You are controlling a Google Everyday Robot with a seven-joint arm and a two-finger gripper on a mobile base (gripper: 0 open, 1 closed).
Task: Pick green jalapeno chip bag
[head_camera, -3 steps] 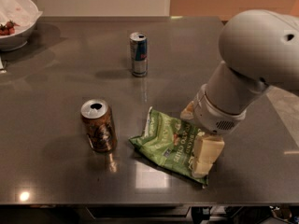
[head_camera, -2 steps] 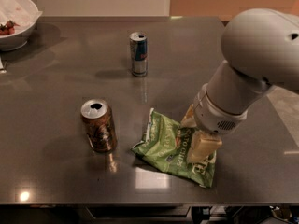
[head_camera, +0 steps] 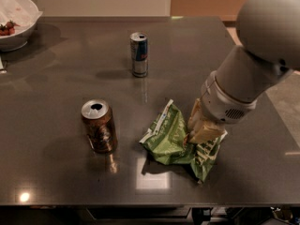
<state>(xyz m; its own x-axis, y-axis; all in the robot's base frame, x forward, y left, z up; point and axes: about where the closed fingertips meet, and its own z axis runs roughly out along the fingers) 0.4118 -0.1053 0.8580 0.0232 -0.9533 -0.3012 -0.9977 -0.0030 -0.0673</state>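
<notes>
The green jalapeno chip bag (head_camera: 167,138) lies crumpled on the dark grey table (head_camera: 51,83), right of centre near the front edge. Its left seam is tipped up off the surface. My gripper (head_camera: 200,129) comes down from the big white arm (head_camera: 248,78) at the right. Its cream fingers (head_camera: 204,133) are closed on the bag's right middle, and the foil bunches around them. The bag's lower right corner hangs below the fingers.
A brown drink can (head_camera: 98,125) with an open top stands left of the bag. A tall blue and silver can (head_camera: 139,54) stands further back. A white bowl (head_camera: 18,29) with red food sits at the far left corner. The table's front edge runs just below the bag.
The fingers have closed into the bag, which has gone from lying flat to crumpled, with its left edge tipped up. The gripper has stayed nearly in place.
</notes>
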